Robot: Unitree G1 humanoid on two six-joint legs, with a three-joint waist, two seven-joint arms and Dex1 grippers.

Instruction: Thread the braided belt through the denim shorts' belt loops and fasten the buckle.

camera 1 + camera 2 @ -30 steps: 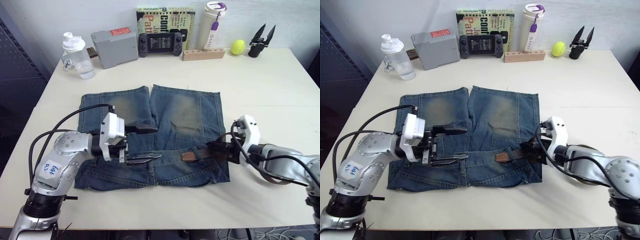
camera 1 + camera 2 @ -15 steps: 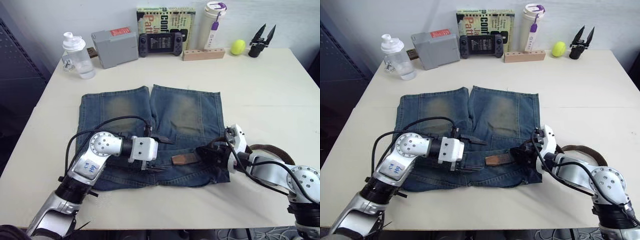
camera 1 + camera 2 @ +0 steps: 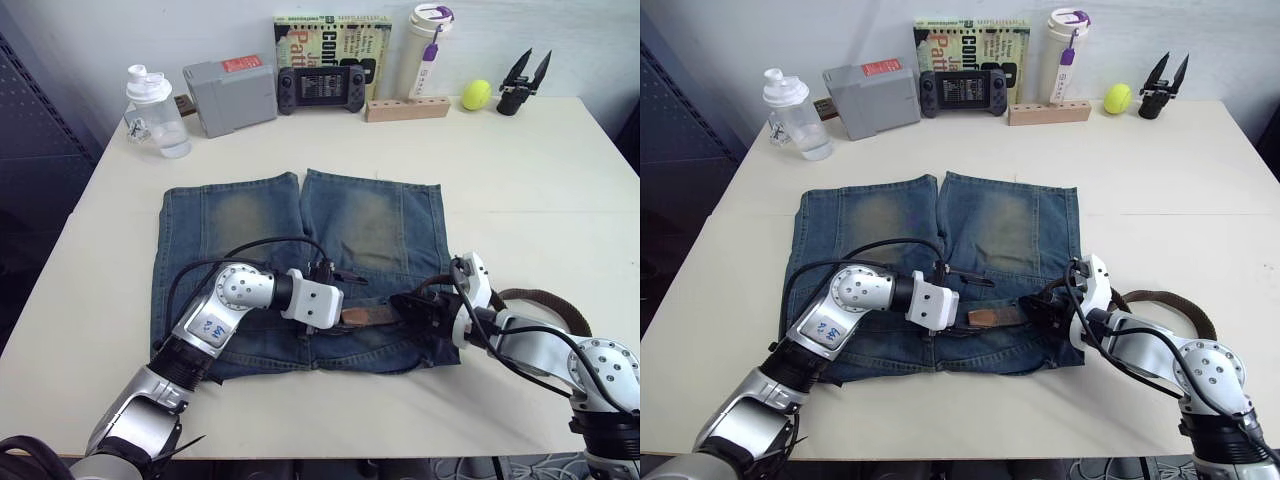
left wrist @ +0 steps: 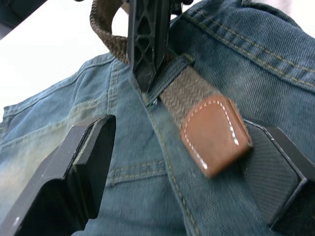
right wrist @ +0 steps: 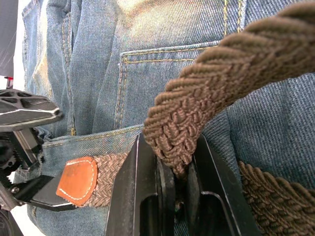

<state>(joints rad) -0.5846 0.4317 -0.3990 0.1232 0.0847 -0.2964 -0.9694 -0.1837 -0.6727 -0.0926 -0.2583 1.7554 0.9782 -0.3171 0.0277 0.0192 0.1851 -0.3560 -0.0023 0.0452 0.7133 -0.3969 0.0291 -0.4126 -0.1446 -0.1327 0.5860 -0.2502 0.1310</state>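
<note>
Head and wrist views of a belt-threading setup on a white table (image 3: 560,180). The denim shorts (image 3: 375,225) lie flat at the table's centre, legs pointing toward the far edge and waistband toward the robot. The braided belt (image 5: 206,98) enters from the robot's right, where its free length curves over the table beyond the shorts' edge (image 3: 545,298); the far end of that curve passes behind the right arm, so the buckle cannot be made out. The right gripper (image 5: 172,196) has its two fingers pinched together on a raised fold of the woven belt just beside the waistband. From there the belt passes under one of the belt loops (image 4: 170,73), and its smooth leather tip (image 4: 214,132) emerges lying flat along the waistband. The left gripper (image 4: 172,162) is lowered over the waistband with its fingers (image 4: 74,167) spread apart, one on each side of the tip; the tip's edge overlaps one finger pad, but whether they actually touch cannot be determined. In the head views the left gripper's body hides most of the gap between its fingers. Along the table's far edge stand a clear shaker bottle (image 3: 152,108), a grey box (image 3: 230,93), a handheld game console (image 3: 320,87), a book (image 3: 330,35), a white tumbler (image 3: 425,45), a wooden block (image 3: 405,108), a yellow ball (image 3: 476,94) and a spare black gripper (image 3: 522,82).
</note>
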